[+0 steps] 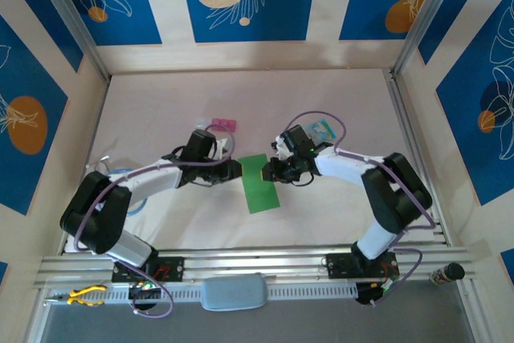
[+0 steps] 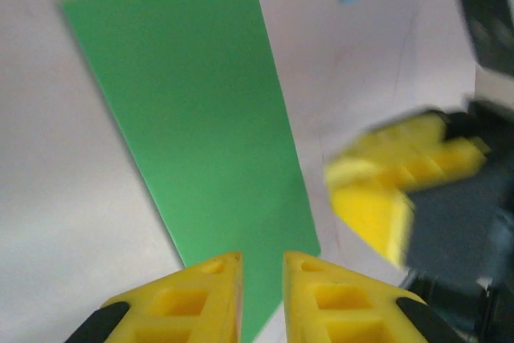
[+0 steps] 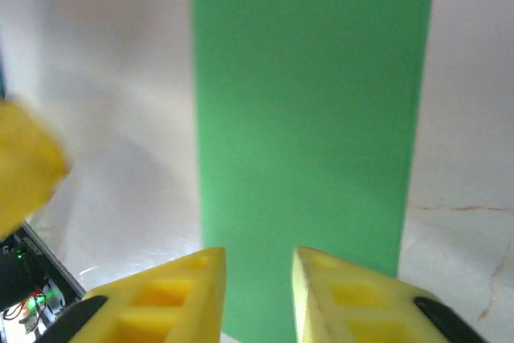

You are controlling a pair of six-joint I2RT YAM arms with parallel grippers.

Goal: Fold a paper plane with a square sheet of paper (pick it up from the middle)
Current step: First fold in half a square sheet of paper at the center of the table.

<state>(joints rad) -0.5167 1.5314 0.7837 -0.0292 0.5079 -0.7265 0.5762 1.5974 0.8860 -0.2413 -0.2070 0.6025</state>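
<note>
While the square sheet of paper (image 1: 259, 183), creased narrow, is lying flat between them, the left gripper (image 2: 261, 291) and right gripper (image 3: 259, 291) are being held slightly parted, empty; edges should be squared before pressing.

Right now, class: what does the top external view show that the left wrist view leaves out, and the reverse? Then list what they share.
Top external adds the pink block and the yellow-handled tool at the near edge. Left wrist adds the left claw close up, its yellow tips narrowly apart. Shared: the green paper lying flat, the pale blue packet and the right claw.
</note>
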